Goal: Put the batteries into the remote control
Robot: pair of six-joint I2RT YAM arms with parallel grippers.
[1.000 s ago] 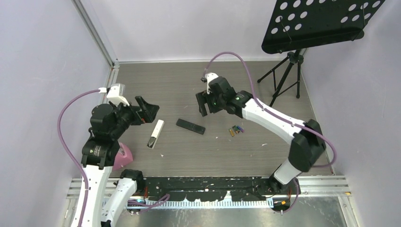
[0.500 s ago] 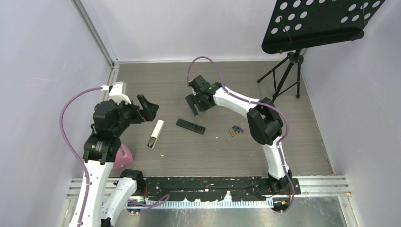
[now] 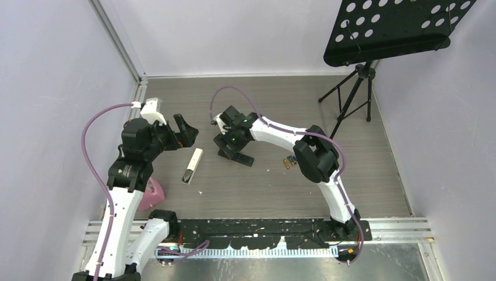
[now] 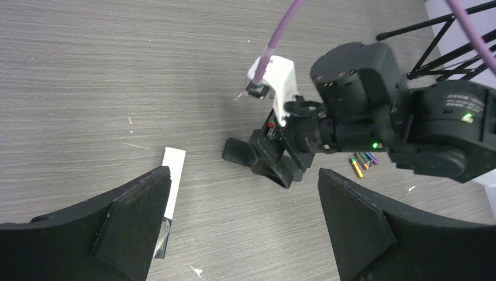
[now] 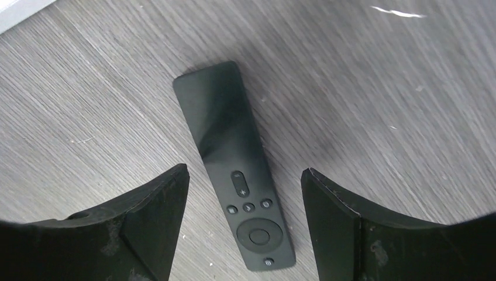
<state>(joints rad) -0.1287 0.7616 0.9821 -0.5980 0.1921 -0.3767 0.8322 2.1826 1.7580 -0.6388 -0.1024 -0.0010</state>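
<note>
A black remote (image 5: pixel 234 164) lies face up on the grey wood table, its buttons showing. My right gripper (image 5: pixel 244 175) is open and hovers just above it, one finger on each side, not touching; in the top view the gripper (image 3: pixel 229 142) covers the remote's left end (image 3: pixel 245 159). A white remote (image 3: pixel 192 165) with a dark, shiny lower end lies to the left and also shows in the left wrist view (image 4: pixel 172 181). Several small batteries (image 3: pixel 290 161), orange, green and purple, lie together right of the black remote (image 4: pixel 362 163). My left gripper (image 3: pixel 186 132) is open and empty, above the white remote's far end.
A pink object (image 3: pixel 153 193) sits by the left arm's base. A black music stand's tripod (image 3: pixel 354 96) stands at the back right, its perforated desk (image 3: pixel 398 26) overhead. Walls close the table at left, back and right.
My right arm has swung left and come down over the black remote, its gripper open. The left gripper has shifted slightly. The remotes and batteries have not moved.
</note>
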